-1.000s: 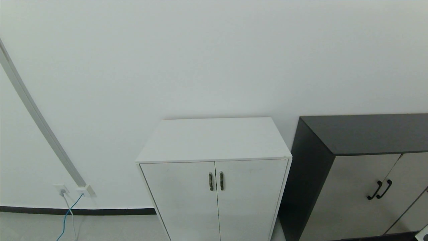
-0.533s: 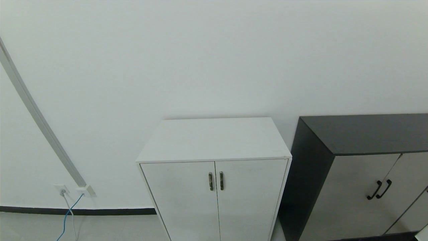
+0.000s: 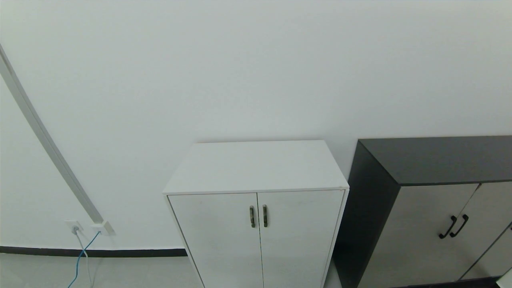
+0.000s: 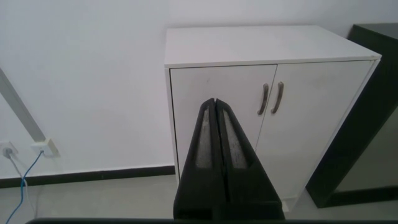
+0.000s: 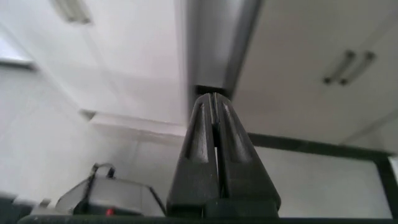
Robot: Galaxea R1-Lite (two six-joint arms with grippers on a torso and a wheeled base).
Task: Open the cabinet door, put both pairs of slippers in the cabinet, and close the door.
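You have the white cabinet [image 3: 256, 168], a boxy, flat-topped unit with smooth matte panels, standing against the wall at centre. Both doors are shut, and its slim curved metal handles [image 3: 252, 217] sit side by side at the seam. Just to its right stands a dark cabinet [image 3: 436, 160] with pale doors. Your left gripper [image 4: 215, 102], in front of the white cabinet, has its tapered black fingers pressed together on nothing, and so does your right gripper [image 5: 213, 96].
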